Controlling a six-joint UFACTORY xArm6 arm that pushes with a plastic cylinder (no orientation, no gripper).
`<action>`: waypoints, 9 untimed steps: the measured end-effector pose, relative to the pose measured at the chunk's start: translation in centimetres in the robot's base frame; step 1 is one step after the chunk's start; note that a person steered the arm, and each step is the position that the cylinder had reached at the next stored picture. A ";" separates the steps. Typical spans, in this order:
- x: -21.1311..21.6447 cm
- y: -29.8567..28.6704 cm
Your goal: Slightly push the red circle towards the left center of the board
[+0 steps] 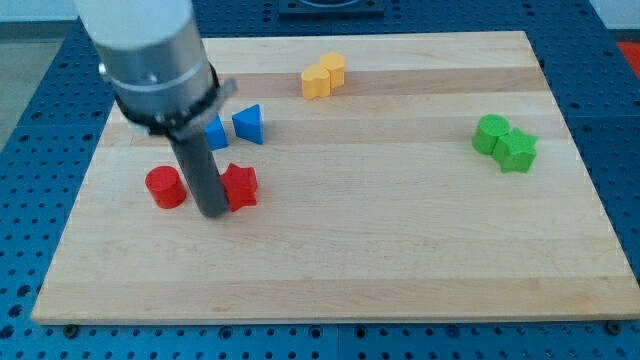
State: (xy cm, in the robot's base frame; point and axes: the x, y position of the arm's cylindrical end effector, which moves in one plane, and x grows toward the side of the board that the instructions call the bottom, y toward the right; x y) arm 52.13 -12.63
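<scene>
The red circle lies on the wooden board near the view's left side. A red star-shaped block lies to its right. My tip is down between the two red blocks, close against the red star's left side and a short gap to the right of the red circle. The rod and the arm above it hide part of the board behind them.
Two blue blocks, one a triangle and one partly hidden by the arm, lie above the red ones. Two yellow blocks sit near the view's top. Two green blocks sit at the right.
</scene>
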 end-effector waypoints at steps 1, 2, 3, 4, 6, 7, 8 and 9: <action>2.2 0.9; 1.5 -1.2; -2.1 -4.5; -2.5 -4.7; -5.7 -4.7; -5.7 -4.7; -6.5 -5.0; -10.0 -6.7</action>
State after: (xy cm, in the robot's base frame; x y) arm 42.11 -19.33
